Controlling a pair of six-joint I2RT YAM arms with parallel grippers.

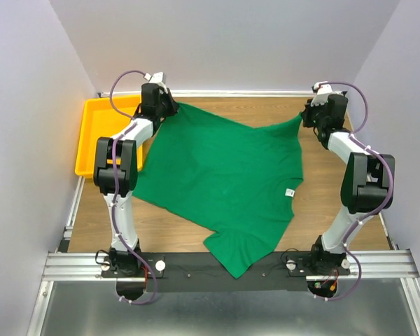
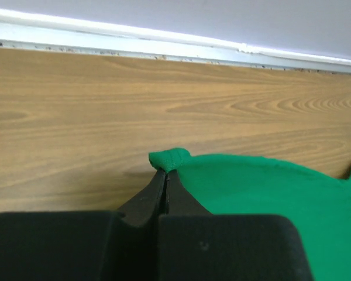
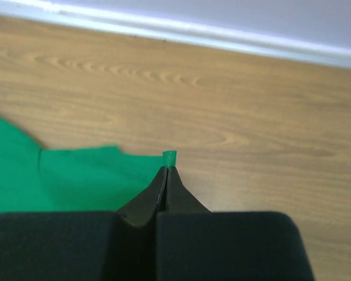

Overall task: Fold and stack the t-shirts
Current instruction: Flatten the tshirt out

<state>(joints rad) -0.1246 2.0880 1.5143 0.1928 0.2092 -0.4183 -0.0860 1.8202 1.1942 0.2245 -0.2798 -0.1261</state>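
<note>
A green t-shirt lies spread over the wooden table, one sleeve hanging over the near edge, a small white neck tag on its right side. My left gripper is shut on the shirt's far-left corner; in the left wrist view a bunched bit of green hem pokes out past the closed gripper. My right gripper is shut on the far-right corner, where a small green tip shows above the closed gripper. Both corners are held near the back of the table.
A yellow plastic tray sits at the far left, beside the left arm. A white wall strip runs along the table's back edge, close beyond both grippers. Grey walls stand on both sides.
</note>
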